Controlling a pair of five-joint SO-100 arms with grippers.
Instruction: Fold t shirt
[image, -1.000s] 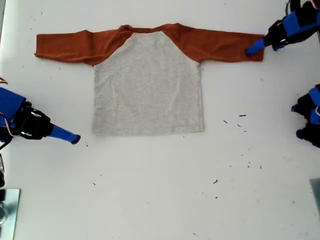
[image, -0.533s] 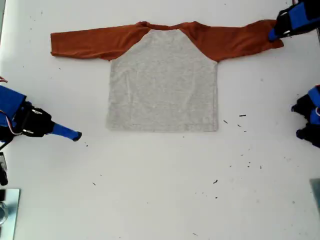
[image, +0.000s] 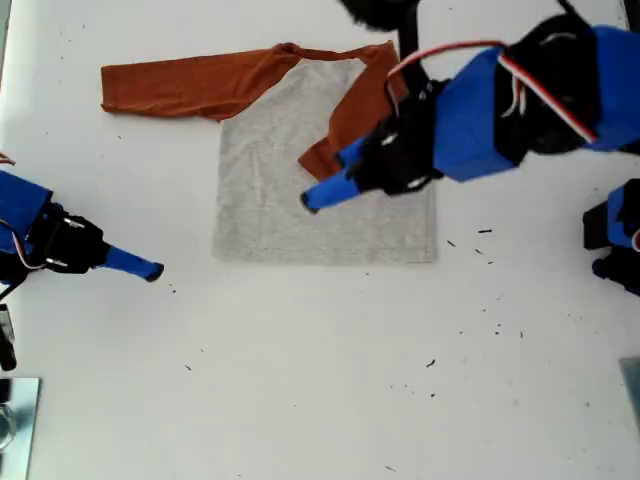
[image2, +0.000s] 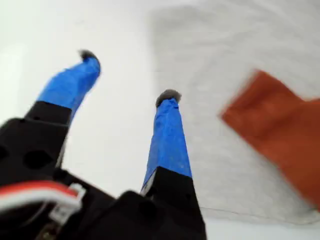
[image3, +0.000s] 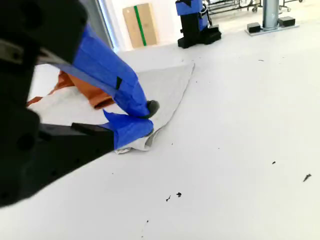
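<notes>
Small raglan t shirt (image: 280, 190), heather-grey body, rust-orange long sleeves: lying flat on white table (image: 320, 390), one sleeve crossing the body, the other stretching toward the exterior view's left. My first gripper (image2: 129, 75): hovering by the crossed cuff, jaws apart. My second gripper (image3: 147, 116): jaws together, nothing between, near a hem corner. Advising: squaring the cuff inside the body edge. Dark specks (image: 485, 232): obstructing nothing.

Blue claw (image2: 125, 75) fingers, black housings, red-white cables
</notes>
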